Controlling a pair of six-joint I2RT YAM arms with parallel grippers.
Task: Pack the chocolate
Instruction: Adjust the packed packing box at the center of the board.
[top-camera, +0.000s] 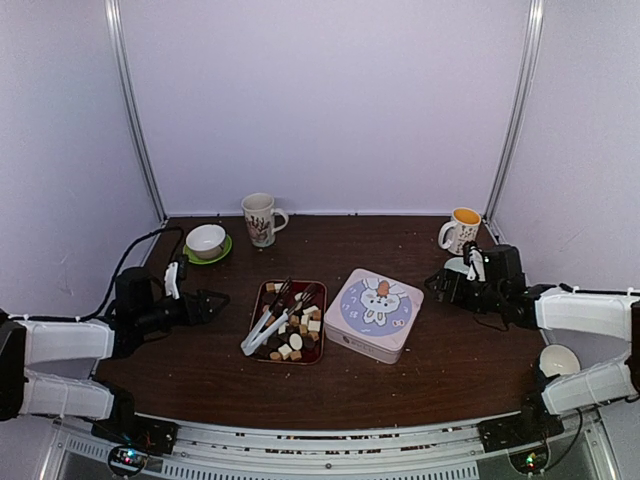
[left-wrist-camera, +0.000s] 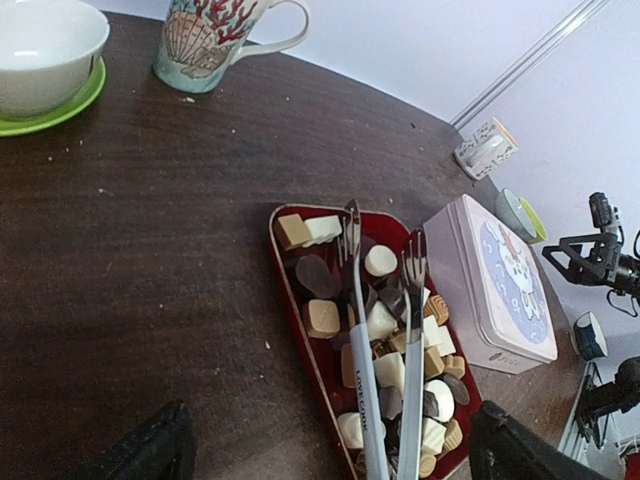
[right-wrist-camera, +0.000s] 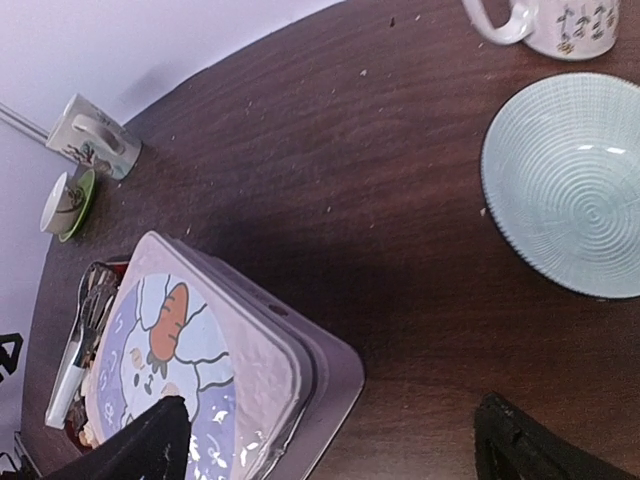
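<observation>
Where the dark wooden worktop (top-camera: 200, 350) spreads before the arms, the left end effector (top-camera: 222, 299) hovers released and empty, left of the tray. The right end effector (top-camera: 435, 283) is equally spread and hangs right of the tin. The rabbit-lidded tin (top-camera: 374, 313) sits closed at mid-worktop, just beside the dark red tray (left-wrist-camera: 290, 262). Metal tongs (top-camera: 272, 322) lie across the chocolate (top-camera: 298, 335), whose brown, tan and white pieces are heaped inside the tray.
</observation>
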